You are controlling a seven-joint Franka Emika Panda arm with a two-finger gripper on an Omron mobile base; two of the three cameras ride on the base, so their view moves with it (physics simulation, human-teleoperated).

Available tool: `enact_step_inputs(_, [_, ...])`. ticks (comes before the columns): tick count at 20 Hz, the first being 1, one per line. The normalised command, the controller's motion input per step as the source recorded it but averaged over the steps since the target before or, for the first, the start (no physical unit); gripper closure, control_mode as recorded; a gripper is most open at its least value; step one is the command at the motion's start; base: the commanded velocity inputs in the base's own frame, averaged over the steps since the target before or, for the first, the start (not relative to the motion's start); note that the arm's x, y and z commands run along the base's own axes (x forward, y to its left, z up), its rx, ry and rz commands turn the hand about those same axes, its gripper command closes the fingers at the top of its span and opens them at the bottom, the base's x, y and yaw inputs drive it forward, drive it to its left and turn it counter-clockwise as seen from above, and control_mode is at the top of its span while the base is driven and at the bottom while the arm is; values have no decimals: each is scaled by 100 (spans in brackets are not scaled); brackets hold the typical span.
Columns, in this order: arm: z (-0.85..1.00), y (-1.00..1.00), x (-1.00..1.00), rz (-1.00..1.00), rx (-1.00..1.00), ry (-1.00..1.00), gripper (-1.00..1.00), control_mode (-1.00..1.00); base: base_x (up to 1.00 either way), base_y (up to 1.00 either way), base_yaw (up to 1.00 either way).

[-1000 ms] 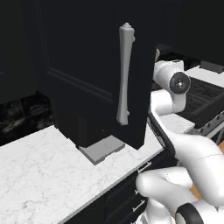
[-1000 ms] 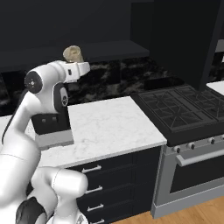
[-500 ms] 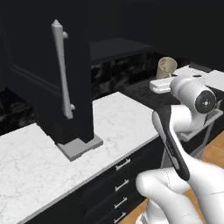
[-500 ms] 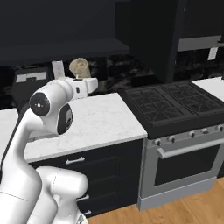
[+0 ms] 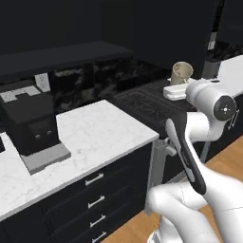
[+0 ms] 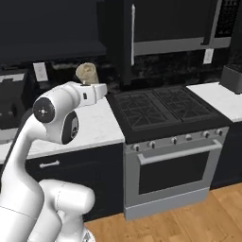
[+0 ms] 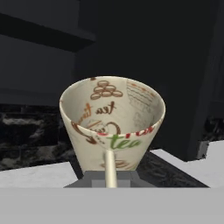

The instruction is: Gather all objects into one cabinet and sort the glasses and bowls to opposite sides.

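Observation:
My gripper (image 5: 176,90) is shut on the beige tumbler (image 5: 182,72), which stands upright above the white hand. In the right base view the tumbler (image 6: 86,73) rides over the gripper (image 6: 97,90), above the counter beside the stove. In the hand view the tumbler (image 7: 111,127) is close up, printed with tea lettering, its handle clamped in the gripper (image 7: 109,178). A tall black cabinet door with a long pale bar handle (image 6: 133,35) hangs above the stove's left side. The reddish-brown bowl and the blue bowls are out of view.
The black coffee machine sits on its grey base on the white marble counter (image 5: 99,130). A black gas stove (image 6: 160,106) with an oven below stands to the right of it. Further right is another counter (image 6: 212,94) with a dark appliance (image 6: 234,78).
The whole scene has swung as the base turned right: the open cabinet door has left the left base view and the stove has come in. The tumbler stays in the gripper.

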Motion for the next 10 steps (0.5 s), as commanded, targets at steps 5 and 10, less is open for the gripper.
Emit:
enact_step_inputs(5, [0,0,0,0,0,0,100,100,-95,-96,8])
enact_step_inputs(10, [0,0,0,0,0,0,100,100,1,-100,9])
